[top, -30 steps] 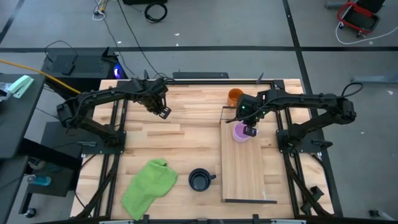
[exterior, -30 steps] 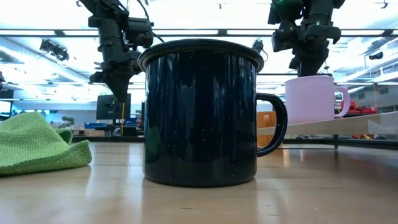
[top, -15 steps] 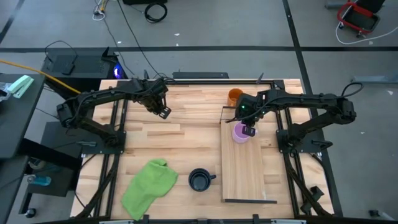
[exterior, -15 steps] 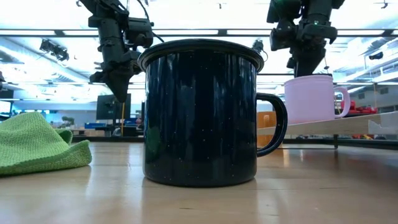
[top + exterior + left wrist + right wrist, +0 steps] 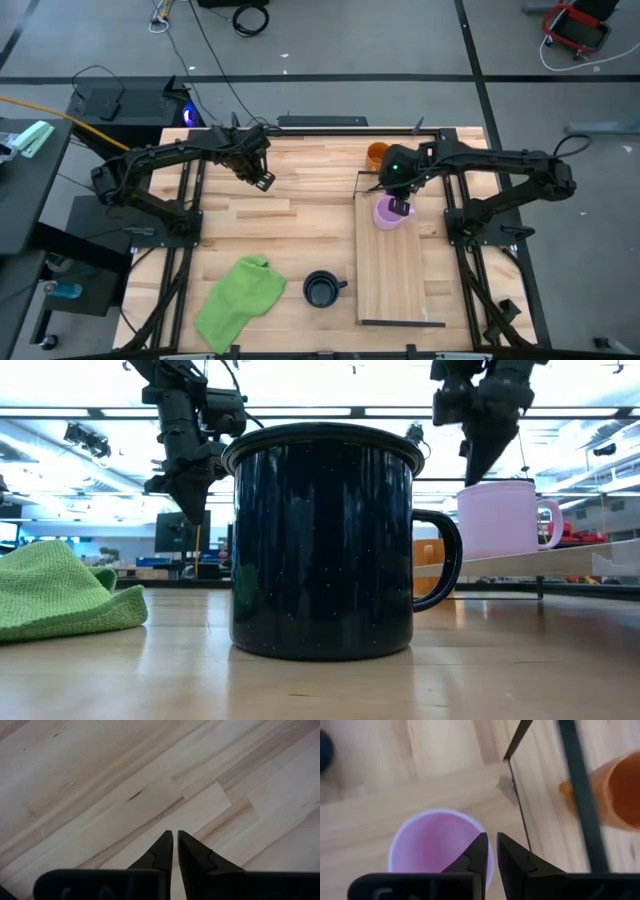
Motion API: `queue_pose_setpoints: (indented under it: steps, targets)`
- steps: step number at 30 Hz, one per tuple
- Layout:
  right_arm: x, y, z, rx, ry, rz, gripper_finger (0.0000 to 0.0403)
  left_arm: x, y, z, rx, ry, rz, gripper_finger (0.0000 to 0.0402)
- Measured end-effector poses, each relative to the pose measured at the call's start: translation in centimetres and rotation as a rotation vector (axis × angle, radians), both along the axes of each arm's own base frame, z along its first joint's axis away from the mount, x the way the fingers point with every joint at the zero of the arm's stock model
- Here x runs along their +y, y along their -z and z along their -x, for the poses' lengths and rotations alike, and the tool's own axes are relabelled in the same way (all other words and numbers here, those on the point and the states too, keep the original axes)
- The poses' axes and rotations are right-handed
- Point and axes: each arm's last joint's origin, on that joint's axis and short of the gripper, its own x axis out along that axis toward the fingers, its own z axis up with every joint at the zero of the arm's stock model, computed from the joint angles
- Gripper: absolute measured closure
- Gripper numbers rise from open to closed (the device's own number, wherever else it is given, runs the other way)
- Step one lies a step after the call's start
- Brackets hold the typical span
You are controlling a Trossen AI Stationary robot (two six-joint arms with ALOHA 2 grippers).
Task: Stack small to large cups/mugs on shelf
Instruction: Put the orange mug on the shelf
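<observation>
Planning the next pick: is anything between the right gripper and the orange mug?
Only the shelf's thin black wire frame runs between the right gripper, above the purple mug, and the orange mug on the tabletop beyond the shelf.

Room: open workshop hall around a pale plank-wood worktable (image 5: 280, 235).

Floor beyond the worktable: smooth grey concrete (image 5: 330, 70) crossed by dark seam lines. Far side of the worktable: coiled black cable (image 5: 249, 17) on the floor; a red wheeled cart (image 5: 575, 27) toward the far right corner. Left of the worktable: black box-shaped unit (image 5: 120, 102) with a blue indicator glow and a yellow cable (image 5: 60, 112) running to it; dark side bench (image 5: 25, 190) bearing a mint-green object (image 5: 30, 139). Overhead, seen level across the worktable: long white ceiling light strips (image 5: 90, 412) and exposed beams; distant benches and monitors (image 5: 175, 532) behind.
</observation>
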Motion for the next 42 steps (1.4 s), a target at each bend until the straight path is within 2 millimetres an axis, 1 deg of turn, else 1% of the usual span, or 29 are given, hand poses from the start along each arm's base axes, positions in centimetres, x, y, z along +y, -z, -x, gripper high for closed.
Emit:
queue_pose_setpoints:
  steps: [4, 8, 13, 18, 23, 26, 32, 35, 37, 42]
  targets:
    - [0.0, -1.7, 0.2, -0.062, 0.022, 0.005, 0.0355, 0.0, 0.0, 0.0, 0.0, 0.0, 0.0, 0.0369]
    - [0.0, -4.1, 0.7, -0.12, 0.072, 0.04, 0.0355, 0.0, 0.0, 0.0, -0.001, 0.0, -0.001, 0.0367]
    - [-0.1, -7.6, 1.4, -0.223, 0.158, 0.118, 0.0355, 0.0, 0.0, 0.0, -0.004, 0.0, -0.003, 0.0361]
    - [-0.5, -9.9, 2.4, -0.249, 0.218, 0.163, 0.0355, 0.0, 0.0, -0.1, -0.007, 0.0, -0.004, 0.0365]
    - [-1.4, -11.1, 3.7, -0.266, 0.335, 0.145, 0.0355, 0.0, 0.0, -0.1, -0.007, -0.001, -0.005, 0.0366]
    - [-1.8, -11.7, 4.6, -0.291, 0.376, 0.151, 0.0355, 0.1, 0.0, -0.1, -0.007, -0.001, -0.005, 0.0363]
    - [-1.9, -12.5, 6.3, -0.344, 0.425, 0.161, 0.0355, 0.0, 0.0, -0.1, -0.007, -0.001, -0.005, 0.0362]
    - [-2.0, -12.8, 7.2, -0.375, 0.513, 0.159, 0.0355, 0.0, 0.0, -0.1, -0.007, -0.001, -0.005, 0.0366]
    - [-2.3, -12.9, 7.5, -0.382, 0.562, 0.161, 0.0355, 0.1, 0.0, -0.1, -0.007, -0.001, -0.005, 0.0369]
    - [-3.5, -12.4, 8.1, -0.33, 0.684, 0.14, 0.0355, 0.1, 0.0, -0.1, -0.007, -0.001, -0.006, 0.0374]
